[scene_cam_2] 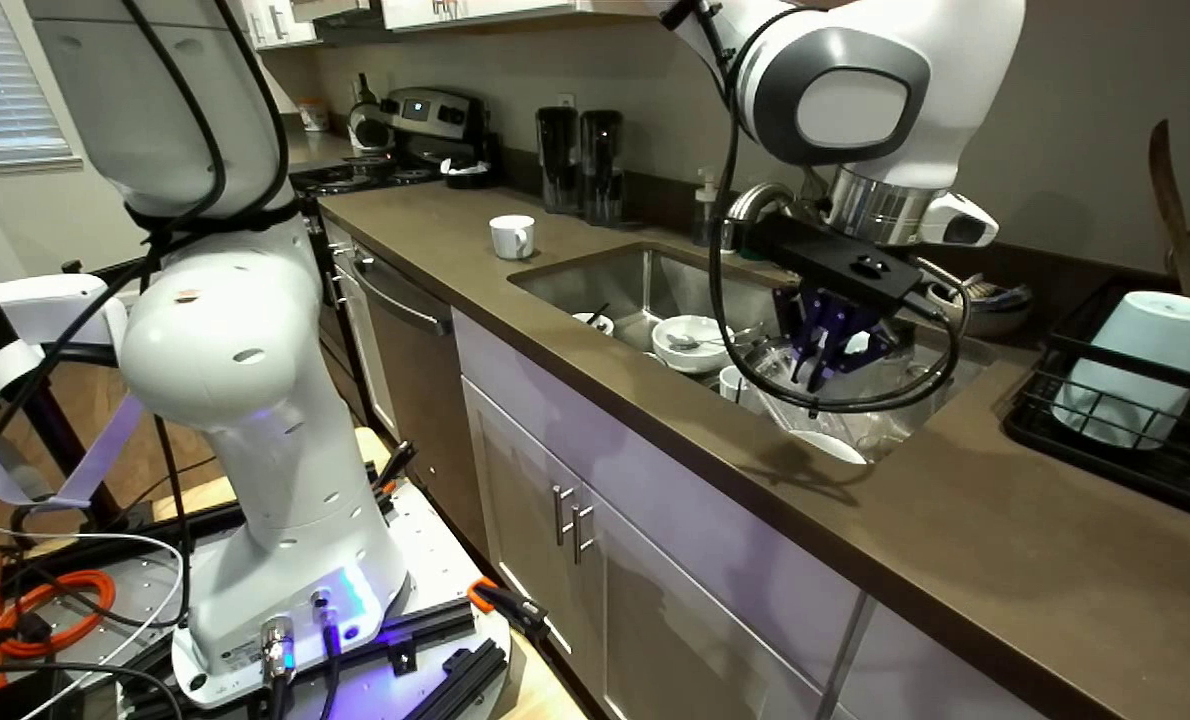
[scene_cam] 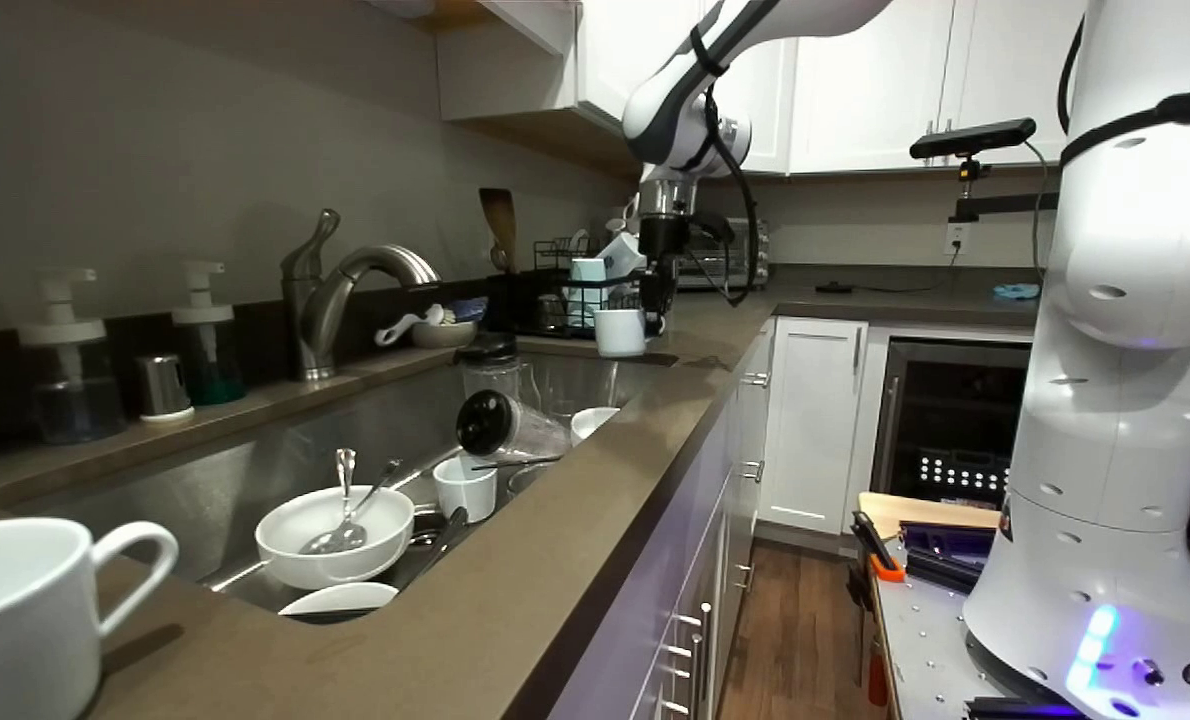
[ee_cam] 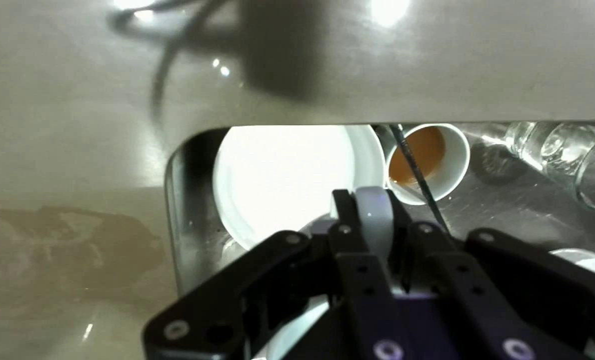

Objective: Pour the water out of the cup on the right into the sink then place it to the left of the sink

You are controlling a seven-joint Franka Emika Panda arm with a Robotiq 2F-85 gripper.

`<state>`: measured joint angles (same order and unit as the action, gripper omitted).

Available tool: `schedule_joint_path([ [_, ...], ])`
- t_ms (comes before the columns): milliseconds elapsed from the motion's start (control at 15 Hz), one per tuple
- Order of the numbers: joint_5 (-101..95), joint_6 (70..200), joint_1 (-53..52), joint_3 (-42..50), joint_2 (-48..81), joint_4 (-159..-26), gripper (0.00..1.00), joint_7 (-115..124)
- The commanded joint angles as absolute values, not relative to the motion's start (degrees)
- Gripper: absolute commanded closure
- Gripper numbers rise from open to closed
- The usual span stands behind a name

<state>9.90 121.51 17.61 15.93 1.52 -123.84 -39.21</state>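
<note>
So, bench (scene_cam: 555, 520) surrounds the sink (scene_cam_2: 605, 285), dish rack (scene_cam_2: 1105, 463) near one end. Fingers (ee_cam: 346, 215) are nearly together, clamped on the cup (scene_cam: 620, 334). White bowl (scene_cam: 305, 573) in the sink, well apart from the cup. Cup hangs above the sink's rack-side end, off the bench; tilt hard to read. Second white mug (scene_cam_2: 510, 238) stands on the bench past the opposite end. Spoon (scene_cam: 341, 537) rests in the bowl. Cup's handle (ee_cam: 376, 217) fills the narrow gap between the fingers, wrist view.
</note>
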Motion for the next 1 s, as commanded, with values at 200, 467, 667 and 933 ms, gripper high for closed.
schedule_joint_path([
  [200,9.61,120.74,16.94,15.80,1.26,-123.79,0.84,-40.80],
  [467,9.04,120.97,16.53,15.43,0.35,-124.17,0.95,-42.22],
  [667,6.00,121.81,14.93,13.80,-1.36,-125.08,0.95,-44.89],
  [933,-1.17,121.29,11.92,11.29,-2.96,-125.31,0.95,-46.15],
])
